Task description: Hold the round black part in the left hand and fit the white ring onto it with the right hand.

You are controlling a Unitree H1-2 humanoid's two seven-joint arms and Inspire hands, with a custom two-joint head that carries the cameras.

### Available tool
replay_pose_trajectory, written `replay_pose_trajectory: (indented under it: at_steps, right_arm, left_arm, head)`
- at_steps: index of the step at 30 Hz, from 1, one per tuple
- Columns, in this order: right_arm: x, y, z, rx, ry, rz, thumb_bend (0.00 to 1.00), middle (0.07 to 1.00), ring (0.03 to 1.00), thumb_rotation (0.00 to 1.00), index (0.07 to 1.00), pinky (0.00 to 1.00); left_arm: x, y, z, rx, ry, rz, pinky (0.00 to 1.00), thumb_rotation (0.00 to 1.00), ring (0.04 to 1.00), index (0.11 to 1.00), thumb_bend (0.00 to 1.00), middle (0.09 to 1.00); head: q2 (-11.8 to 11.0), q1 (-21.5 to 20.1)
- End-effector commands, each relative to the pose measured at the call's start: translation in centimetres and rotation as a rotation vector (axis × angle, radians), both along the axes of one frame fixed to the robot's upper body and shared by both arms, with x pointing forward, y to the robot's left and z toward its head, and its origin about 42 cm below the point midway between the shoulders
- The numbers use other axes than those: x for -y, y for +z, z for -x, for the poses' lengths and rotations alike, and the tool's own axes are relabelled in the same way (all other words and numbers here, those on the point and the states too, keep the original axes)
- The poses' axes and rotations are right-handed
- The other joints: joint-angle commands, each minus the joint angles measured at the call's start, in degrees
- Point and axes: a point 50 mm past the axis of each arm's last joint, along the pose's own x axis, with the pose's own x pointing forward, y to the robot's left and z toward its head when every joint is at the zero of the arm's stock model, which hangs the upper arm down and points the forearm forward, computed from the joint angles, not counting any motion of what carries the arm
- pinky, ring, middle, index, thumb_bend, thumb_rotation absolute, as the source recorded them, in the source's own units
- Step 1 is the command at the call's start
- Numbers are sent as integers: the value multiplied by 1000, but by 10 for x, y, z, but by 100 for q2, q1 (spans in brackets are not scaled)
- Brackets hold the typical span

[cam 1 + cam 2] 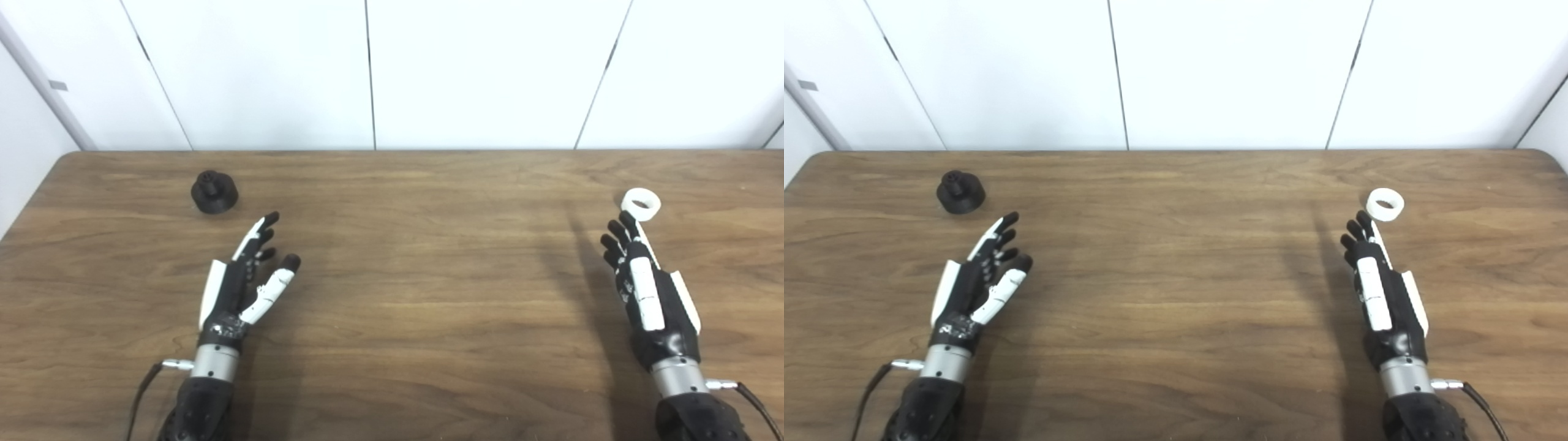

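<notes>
left hand (236, 288): fingers spread, empty, near round black part (214, 192) on tabletop (429, 294) far-left | right hand (649, 288): fingers extended, empty, fingertips just beside white ring (641, 204) lying far-right

No legible text, label, brand, number or sign is found on any surface; small pale marks on the left hand (236, 288) cannot be read.
</notes>
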Motion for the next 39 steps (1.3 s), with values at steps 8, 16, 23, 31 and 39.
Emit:
replay_pose_trajectory:
  at_steps: [8,16,23,31,39]
  right_arm:
    - [1,15,-5,83,18,17,358,975,958,979,987,979]
    - [3,16,-6,80,26,13,331,978,963,972,995,978]
    - [8,15,-9,87,28,31,299,993,976,995,1000,1000]
    - [8,17,-7,82,30,45,297,990,978,1000,1000,1000]
    - [11,18,-7,84,36,10,222,1000,993,1000,1000,1000]
  left_arm:
    - [-33,16,-20,263,134,-290,595,104,613,630,836,637]
    - [-62,16,-30,334,236,-460,669,221,734,742,826,763]
    - [-72,3,-41,401,321,-498,821,243,872,851,833,883]
    - [-78,-5,-55,368,431,-492,924,344,947,962,825,958]
    - [-91,4,-80,185,434,-464,969,383,996,1000,938,1000]
  head:
    - [-72,146]
    - [-186,416]
    - [-317,725]
    - [-377,842]
    - [-447,1133]
